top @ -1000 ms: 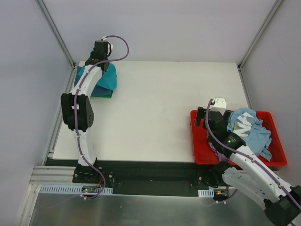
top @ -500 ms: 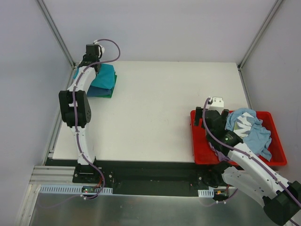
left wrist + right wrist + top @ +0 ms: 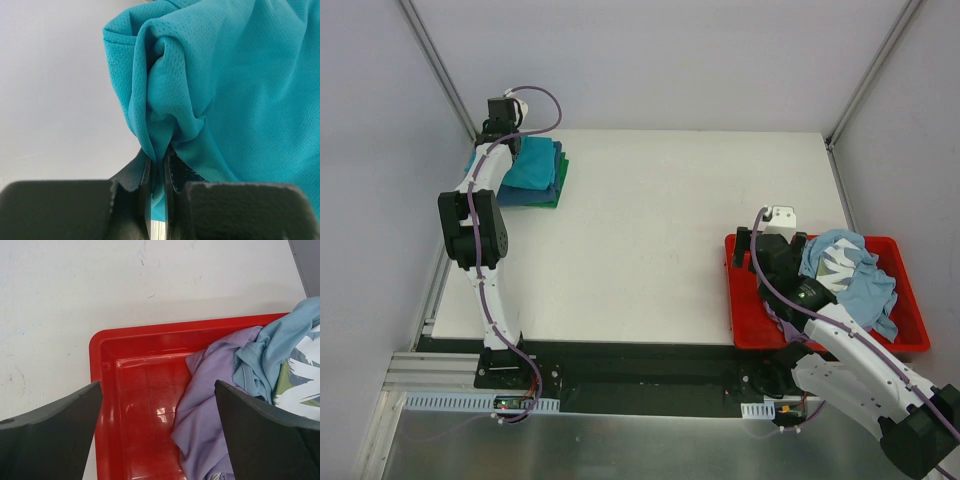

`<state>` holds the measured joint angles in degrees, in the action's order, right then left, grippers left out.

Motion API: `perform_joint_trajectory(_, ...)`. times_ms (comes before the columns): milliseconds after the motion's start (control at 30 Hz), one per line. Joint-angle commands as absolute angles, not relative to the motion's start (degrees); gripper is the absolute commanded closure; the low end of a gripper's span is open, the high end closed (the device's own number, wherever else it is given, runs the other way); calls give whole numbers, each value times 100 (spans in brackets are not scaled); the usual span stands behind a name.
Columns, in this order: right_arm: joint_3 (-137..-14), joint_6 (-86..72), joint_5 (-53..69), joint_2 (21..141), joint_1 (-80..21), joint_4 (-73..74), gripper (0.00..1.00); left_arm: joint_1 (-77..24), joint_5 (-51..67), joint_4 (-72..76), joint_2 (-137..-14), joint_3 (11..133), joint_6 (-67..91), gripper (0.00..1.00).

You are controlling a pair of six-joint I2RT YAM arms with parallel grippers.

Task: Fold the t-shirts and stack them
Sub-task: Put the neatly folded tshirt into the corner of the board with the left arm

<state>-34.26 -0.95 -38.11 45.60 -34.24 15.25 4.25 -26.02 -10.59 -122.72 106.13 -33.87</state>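
Note:
A folded teal t-shirt (image 3: pixel 533 162) lies on top of a stack (image 3: pixel 535 192) of a blue and a green shirt at the table's far left. My left gripper (image 3: pixel 505 128) is at the stack's far left corner, shut on a bunched fold of the teal t-shirt (image 3: pixel 210 85). A red bin (image 3: pixel 743 318) at the right holds a light blue shirt (image 3: pixel 855 280) and a purple shirt (image 3: pixel 212 405). My right gripper (image 3: pixel 157 427) is open and empty above the bin's (image 3: pixel 125 390) bare left part.
The white table (image 3: pixel 660 230) lies between the stack and the bin. Grey walls and metal frame posts (image 3: pixel 438 65) stand close behind the stack. The bin sits at the table's near right edge.
My left gripper has moved left and lower along the stack, pulling the teal shirt's edge with it and flattening it. The right gripper has shifted slightly over the bin.

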Motion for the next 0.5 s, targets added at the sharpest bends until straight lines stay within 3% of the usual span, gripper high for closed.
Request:
perform_joint_trajectory(0,-3516,-44,-3814,4483,-3375,1503,4,519,-2610,-765,-12331,10696,-3287,99)
perform_joint_trajectory(33,-3516,-44,-3841,4465,-3384,1503,4,519,-2619,-773,-12348,10696,-3305,92)
perform_joint_trajectory(133,-3516,-44,-3850,4403,-3366,1503,4,518,-2707,-773,-12340,10670,-3314,60)
perform_joint_trajectory(200,-3516,-44,-3850,4368,-3375,1503,4,519,-2838,-747,-12296,10696,-3244,20)
perform_joint_trajectory(333,-3507,-44,-3885,4280,-3375,1547,4,545,-3207,-703,-12059,10889,-3007,1)
perform_joint_trajectory(467,-3481,-96,-3937,4131,-3375,1556,4,536,-3418,-712,-11620,10898,-2629,1)
